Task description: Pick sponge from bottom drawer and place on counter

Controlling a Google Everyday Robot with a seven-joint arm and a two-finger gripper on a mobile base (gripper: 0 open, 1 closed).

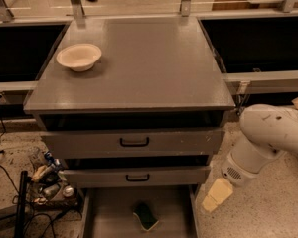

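Camera view: my fingers (214, 196) hang just right of bottom drawer (109, 216), spread can't tell, nothing held; swinging toward sponge (146, 216) risks clipping drawer wall.

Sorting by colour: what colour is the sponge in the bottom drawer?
Sponge: dark green, camera view; gripper beside bottom drawer.

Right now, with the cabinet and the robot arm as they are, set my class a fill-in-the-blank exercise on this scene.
1. The sponge lies in the bottom drawer, the only drawer that is ____.
2. On the counter, at its left rear, stands a cream ____.
3. The gripper hangs low outside the bottom drawer, on the ____ of the picture.
4. The two upper drawers each carry a black ____.

Missing words: open; bowl; right; handle.
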